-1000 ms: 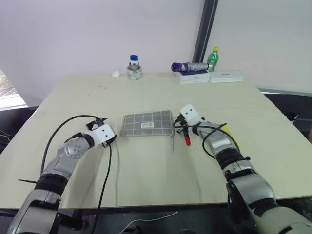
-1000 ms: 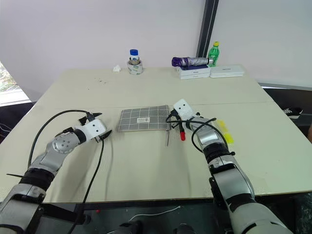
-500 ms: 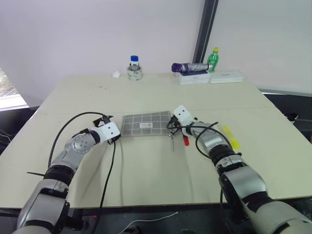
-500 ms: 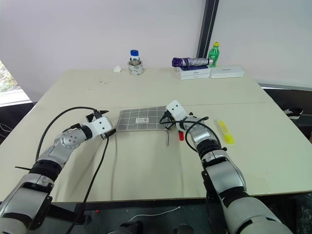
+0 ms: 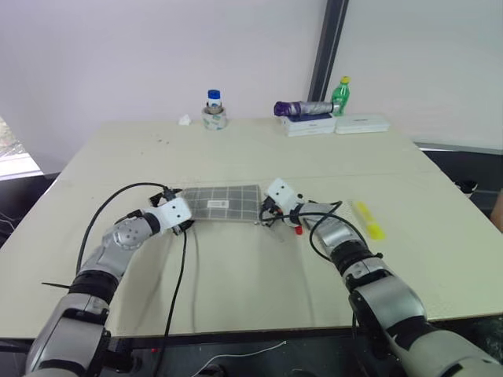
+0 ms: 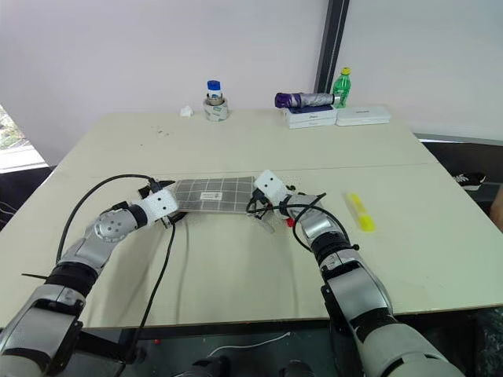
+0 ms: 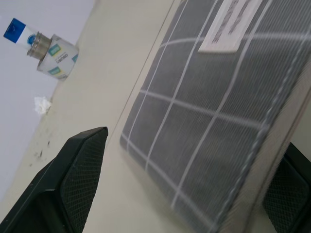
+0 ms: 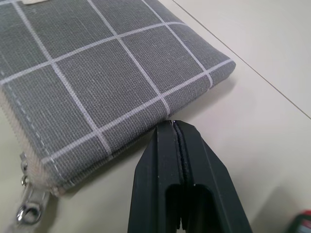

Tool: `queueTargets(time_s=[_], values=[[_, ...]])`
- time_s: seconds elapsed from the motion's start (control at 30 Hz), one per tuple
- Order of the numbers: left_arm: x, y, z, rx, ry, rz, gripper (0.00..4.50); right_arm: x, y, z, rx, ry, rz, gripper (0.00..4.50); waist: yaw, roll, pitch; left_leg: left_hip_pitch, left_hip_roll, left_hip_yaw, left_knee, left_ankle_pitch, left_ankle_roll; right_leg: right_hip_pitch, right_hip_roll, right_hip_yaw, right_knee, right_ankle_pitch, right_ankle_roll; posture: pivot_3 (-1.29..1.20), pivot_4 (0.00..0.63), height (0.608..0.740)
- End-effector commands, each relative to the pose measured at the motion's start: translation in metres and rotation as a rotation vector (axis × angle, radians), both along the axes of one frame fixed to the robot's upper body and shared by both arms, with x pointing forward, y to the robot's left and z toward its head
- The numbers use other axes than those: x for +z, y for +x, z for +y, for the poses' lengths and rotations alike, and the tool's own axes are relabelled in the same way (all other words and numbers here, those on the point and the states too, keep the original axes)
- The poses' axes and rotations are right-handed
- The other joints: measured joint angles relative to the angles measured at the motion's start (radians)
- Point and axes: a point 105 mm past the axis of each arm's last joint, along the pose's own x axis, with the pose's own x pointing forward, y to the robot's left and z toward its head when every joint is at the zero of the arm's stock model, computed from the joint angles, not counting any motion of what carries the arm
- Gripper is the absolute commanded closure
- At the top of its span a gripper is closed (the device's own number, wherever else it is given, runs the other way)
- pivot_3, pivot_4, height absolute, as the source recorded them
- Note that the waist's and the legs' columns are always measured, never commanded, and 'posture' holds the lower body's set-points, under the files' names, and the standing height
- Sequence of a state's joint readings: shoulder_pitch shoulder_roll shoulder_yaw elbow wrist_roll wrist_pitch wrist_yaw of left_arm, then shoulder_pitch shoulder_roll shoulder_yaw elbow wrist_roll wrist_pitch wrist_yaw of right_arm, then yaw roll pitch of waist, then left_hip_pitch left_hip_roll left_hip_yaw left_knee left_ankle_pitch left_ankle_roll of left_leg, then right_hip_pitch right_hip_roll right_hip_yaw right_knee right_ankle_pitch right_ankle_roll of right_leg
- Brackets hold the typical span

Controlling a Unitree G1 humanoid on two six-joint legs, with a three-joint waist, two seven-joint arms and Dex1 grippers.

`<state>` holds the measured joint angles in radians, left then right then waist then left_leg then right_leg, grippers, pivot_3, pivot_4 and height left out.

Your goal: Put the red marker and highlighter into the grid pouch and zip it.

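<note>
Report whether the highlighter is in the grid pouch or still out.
Out. The highlighter lies bare on the table, to the right of the right gripper, apart from the grid pouch.

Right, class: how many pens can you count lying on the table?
2. The highlighter lies alone toward the table's right side. The red marker lies just right of the grid pouch, mostly hidden behind the right end effector. More could be hidden.

One grid pouch (image 5: 222, 204), one red marker (image 5: 299, 229), one highlighter (image 5: 367, 219), two bottles (image 5: 213, 100) (image 5: 339, 91), two white boxes (image 5: 361, 124) (image 5: 309, 126).
</note>
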<state>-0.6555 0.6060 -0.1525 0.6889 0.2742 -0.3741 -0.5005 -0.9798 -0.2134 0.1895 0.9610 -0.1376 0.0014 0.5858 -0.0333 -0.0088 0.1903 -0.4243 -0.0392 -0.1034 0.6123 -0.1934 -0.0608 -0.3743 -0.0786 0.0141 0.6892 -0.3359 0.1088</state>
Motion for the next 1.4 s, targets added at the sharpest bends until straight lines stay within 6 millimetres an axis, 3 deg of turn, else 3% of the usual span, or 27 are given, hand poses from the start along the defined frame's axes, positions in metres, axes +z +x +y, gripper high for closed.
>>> queueTargets(time_s=[0.03, 0.1, 0.3, 0.47, 0.73, 1.03, 1.17, 1.33, 1.4], values=[[-0.012, -0.009, -0.001, -0.026, 0.012, 0.046, 0.53, 0.016, 0.000, 0.007, 0.032, 0.013, -0.063, 4.50, -0.005, 0.000, 0.000, 0.000, 0.000, 0.000, 0.000, 0.000, 0.000, 0.000, 0.000, 0.000, 0.000, 0.000, 0.000, 0.00, 0.150, 0.737], [-0.011, -0.011, 0.002, -0.018, 0.004, 0.042, 1.34, 0.016, -0.001, 0.007, 0.034, 0.013, -0.062, 4.50, -0.010, 0.000, 0.000, 0.000, 0.000, 0.000, 0.000, 0.000, 0.000, 0.000, 0.000, 0.000, 0.000, 0.000, 0.000, 0.00, 0.150, 0.737], [-0.007, -0.016, 0.004, -0.007, -0.023, 0.028, 4.46, 0.015, -0.003, 0.007, 0.040, 0.014, -0.066, 4.50, -0.014, 0.000, 0.000, 0.000, 0.001, 0.000, -0.001, 0.000, 0.000, -0.001, 0.001, 0.000, 0.000, 0.000, 0.000, 0.00, 0.150, 0.737], [-0.001, -0.026, 0.002, 0.026, -0.051, 0.071, 4.46, 0.023, -0.003, 0.001, 0.030, 0.019, -0.103, 4.50, -0.013, 0.000, 0.000, 0.000, 0.001, 0.000, -0.001, 0.000, 0.000, -0.001, 0.001, 0.001, 0.000, 0.000, 0.000, 0.00, 0.150, 0.737], [0.015, -0.065, -0.016, 0.229, -0.170, 0.163, 4.46, 0.041, -0.012, -0.012, 0.034, 0.024, -0.163, 4.50, -0.012, 0.000, 0.000, -0.001, 0.002, 0.000, -0.001, 0.000, 0.000, -0.001, 0.001, 0.001, 0.000, 0.000, 0.000, 0.00, 0.150, 0.737], [0.005, -0.081, -0.047, 0.391, -0.230, 0.237, 4.46, 0.045, -0.022, -0.006, 0.050, 0.042, -0.169, 4.50, -0.010, 0.000, 0.000, 0.000, 0.002, 0.000, 0.000, 0.000, 0.000, 0.000, 0.002, 0.001, 0.000, 0.000, 0.000, 0.00, 0.150, 0.737], [0.001, -0.082, -0.049, 0.405, -0.240, 0.264, 4.46, 0.045, -0.023, -0.004, 0.053, 0.043, -0.167, 4.50, -0.011, 0.000, 0.000, 0.000, 0.002, 0.000, 0.000, 0.000, -0.001, 0.000, 0.002, 0.001, 0.000, 0.000, 0.000, 0.00, 0.150, 0.737], [0.011, -0.081, -0.056, 0.372, -0.358, 0.279, 2.51, 0.045, -0.025, -0.002, 0.057, 0.046, -0.167, 4.50, -0.009, 0.000, 0.000, 0.000, 0.002, 0.000, 0.000, 0.000, -0.001, 0.000, 0.001, 0.001, 0.000, 0.000, 0.000, 0.00, 0.150, 0.737], [0.019, -0.087, -0.066, 0.227, -0.349, 0.276, 1.49, 0.046, -0.026, -0.002, 0.060, 0.049, -0.166, 4.50, -0.010, 0.000, 0.000, 0.000, 0.002, 0.000, 0.000, 0.000, -0.001, 0.000, 0.001, 0.001, 0.000, 0.000, 0.000, 0.00, 0.150, 0.737]])
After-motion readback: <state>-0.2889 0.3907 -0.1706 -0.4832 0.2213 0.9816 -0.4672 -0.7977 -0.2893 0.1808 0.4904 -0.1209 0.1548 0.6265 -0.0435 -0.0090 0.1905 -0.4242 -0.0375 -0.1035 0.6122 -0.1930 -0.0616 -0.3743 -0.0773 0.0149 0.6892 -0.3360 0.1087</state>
